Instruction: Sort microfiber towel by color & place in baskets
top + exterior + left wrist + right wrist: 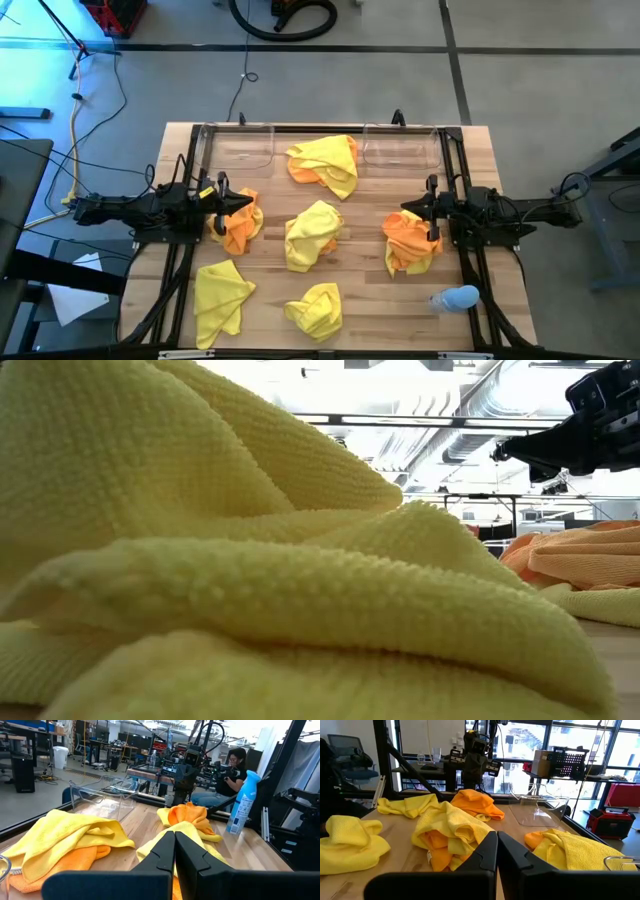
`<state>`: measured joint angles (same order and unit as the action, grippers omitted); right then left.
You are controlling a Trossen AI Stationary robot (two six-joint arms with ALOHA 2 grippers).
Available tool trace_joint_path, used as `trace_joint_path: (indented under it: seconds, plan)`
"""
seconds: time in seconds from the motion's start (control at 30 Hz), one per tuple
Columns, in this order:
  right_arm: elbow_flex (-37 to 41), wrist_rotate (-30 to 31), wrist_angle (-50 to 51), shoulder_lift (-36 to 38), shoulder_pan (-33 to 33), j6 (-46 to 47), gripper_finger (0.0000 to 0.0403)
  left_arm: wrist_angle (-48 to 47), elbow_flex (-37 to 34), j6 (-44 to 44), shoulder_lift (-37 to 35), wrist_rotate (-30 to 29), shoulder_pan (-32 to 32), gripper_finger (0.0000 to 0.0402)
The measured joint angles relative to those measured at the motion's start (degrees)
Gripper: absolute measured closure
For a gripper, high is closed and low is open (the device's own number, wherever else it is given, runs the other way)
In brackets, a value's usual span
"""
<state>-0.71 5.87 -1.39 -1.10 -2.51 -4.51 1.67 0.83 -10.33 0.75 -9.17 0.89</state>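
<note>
The left gripper (243, 201) is seen over an orange towel (240, 228), its fingers (165, 851) pressed together on nothing. Yellow towels (312, 235) are spread on the desk (365, 290). Two clear baskets (238, 146) stand at the far edge. The right gripper (408, 210), fingers clenched and empty, is over an orange towel (410, 240).

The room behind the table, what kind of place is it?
Probably a robotics lab or workshop: workbenches loaded with gear, exposed ceiling ducts, and a person seated at equipment behind the table.
</note>
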Motion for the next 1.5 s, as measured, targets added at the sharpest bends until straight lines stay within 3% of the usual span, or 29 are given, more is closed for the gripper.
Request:
trace_joint_path:
  seconds: [1.5]
  plan:
    - [0.0,0.0,0.0,0.0,0.0,0.0,0.0402,3.0,0.0,-0.1,0.0,0.1,0.0,0.0401]
